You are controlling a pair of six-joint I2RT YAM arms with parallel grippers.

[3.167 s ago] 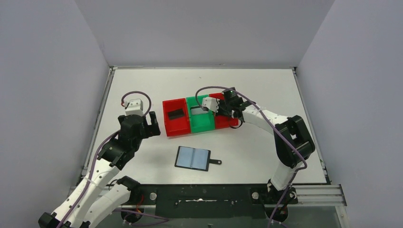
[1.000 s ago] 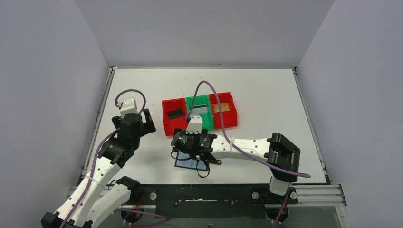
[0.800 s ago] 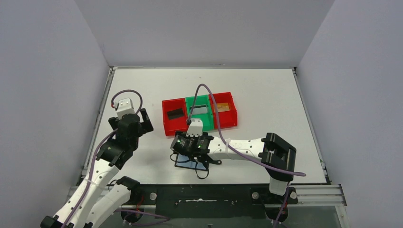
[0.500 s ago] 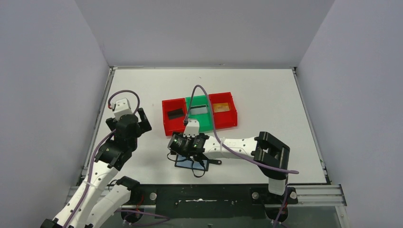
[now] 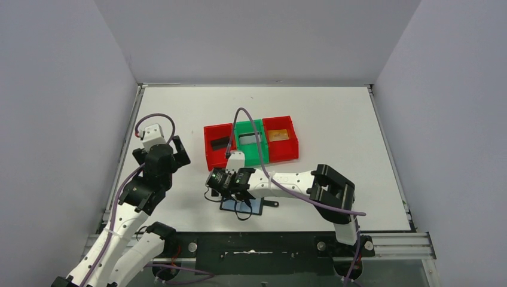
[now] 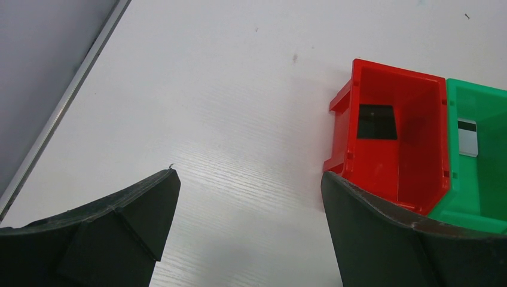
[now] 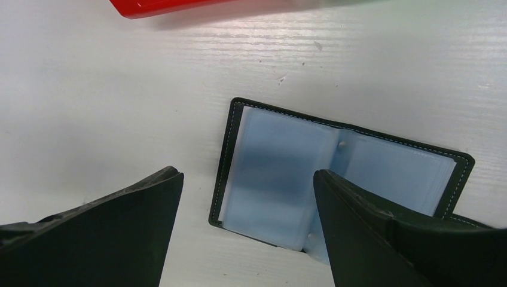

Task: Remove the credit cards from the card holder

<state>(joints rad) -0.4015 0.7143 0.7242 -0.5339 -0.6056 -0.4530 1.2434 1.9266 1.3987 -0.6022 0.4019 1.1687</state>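
The card holder [image 5: 253, 207] [image 7: 281, 173] lies open and flat near the table's front edge, its blue-grey pockets facing up. My right gripper [image 5: 230, 190] [image 7: 248, 176] hangs open just above its left half, one finger on either side of that half, touching nothing. The credit cards lie in the bins: a black one [image 5: 220, 142] [image 6: 376, 121], a silver-grey one [image 5: 247, 137] [image 6: 467, 128] and an orange-gold one [image 5: 280, 135]. My left gripper [image 5: 161, 154] [image 6: 249, 174] is open and empty over bare table, left of the bins.
Three joined bins stand mid-table: a red bin [image 5: 214, 160] [image 6: 341, 137], a green bin [image 5: 256, 158] [image 6: 478, 215] and another red bin [image 5: 287, 153]. The table's left rail [image 6: 66, 101] runs close to my left gripper. The right arm's cable [image 5: 242, 116] arcs over the green bin.
My right gripper has slid left along the card holder to its left half, its jaws narrowing slightly. My left arm has edged a little left.
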